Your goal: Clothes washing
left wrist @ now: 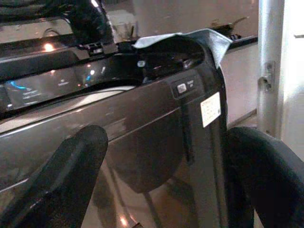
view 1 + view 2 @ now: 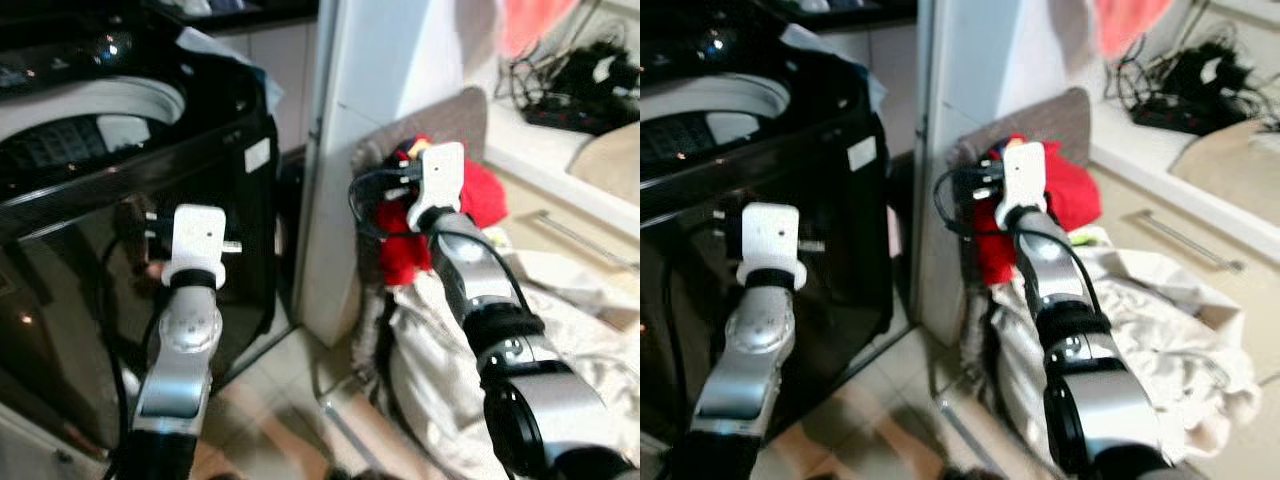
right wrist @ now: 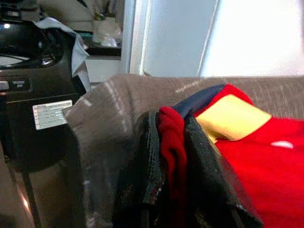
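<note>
Head cameras first: the right gripper [image 2: 400,180] is out at one o'clock in the laundry pile, on the red garment [image 2: 480,195], while the washing machine [image 2: 120,200] stands open-topped at ten o'clock with the left gripper [image 2: 150,235] raised before its front. Right wrist view: both fingers [image 3: 142,180] pinch a fold of red cloth. Left wrist view: fingers [image 1: 71,171] spread apart, empty — I'd call this the pick-up, and next comes lifting the garment across to the drum.
</note>
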Available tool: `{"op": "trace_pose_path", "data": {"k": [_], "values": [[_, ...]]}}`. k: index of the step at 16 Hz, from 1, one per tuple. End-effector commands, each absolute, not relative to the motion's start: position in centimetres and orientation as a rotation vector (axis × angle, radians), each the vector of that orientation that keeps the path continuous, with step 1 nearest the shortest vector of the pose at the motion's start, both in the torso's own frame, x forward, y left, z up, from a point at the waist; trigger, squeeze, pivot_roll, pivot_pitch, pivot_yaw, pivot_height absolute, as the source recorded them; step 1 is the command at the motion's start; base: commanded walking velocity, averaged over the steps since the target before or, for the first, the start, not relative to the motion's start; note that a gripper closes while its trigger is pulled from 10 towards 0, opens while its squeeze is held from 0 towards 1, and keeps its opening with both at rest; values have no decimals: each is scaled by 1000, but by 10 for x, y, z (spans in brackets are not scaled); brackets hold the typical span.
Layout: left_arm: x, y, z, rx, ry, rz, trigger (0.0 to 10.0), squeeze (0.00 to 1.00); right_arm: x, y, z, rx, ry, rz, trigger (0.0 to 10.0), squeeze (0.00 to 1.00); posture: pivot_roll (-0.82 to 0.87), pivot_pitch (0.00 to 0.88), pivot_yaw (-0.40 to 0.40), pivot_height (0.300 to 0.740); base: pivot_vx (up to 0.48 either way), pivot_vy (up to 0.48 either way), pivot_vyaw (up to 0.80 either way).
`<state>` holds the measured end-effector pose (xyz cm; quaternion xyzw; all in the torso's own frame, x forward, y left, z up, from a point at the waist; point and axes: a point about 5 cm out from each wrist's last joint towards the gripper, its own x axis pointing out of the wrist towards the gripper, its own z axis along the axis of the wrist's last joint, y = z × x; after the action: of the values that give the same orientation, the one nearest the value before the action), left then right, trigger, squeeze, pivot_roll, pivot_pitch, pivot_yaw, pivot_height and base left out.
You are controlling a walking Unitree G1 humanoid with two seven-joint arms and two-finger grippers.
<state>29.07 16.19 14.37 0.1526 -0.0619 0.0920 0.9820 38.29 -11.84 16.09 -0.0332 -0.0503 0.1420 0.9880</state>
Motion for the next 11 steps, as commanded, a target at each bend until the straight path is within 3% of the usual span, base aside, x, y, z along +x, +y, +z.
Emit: {"op": "trace_pose_path", "data": {"k": [1,3,8,11], "values": [[290,156,145,305,-124,170,10000,0,386,-120,171,-84,-134,291,0,0,80,0,-80,740,0,-480,0],[290,157,146,280,-127,180,10000,0,388,-118,173,-89,-137,298,0,0,80,0,-80,740,0,-384,0],[288,163,146,275,-120,211,10000,0,389,-113,175,-98,-143,330,0,0,93,0,-88,740,0,0,0],[288,163,144,250,-113,213,10000,0,387,-111,170,-101,-127,348,0,0,94,0,-89,740,0,469,0]]}}
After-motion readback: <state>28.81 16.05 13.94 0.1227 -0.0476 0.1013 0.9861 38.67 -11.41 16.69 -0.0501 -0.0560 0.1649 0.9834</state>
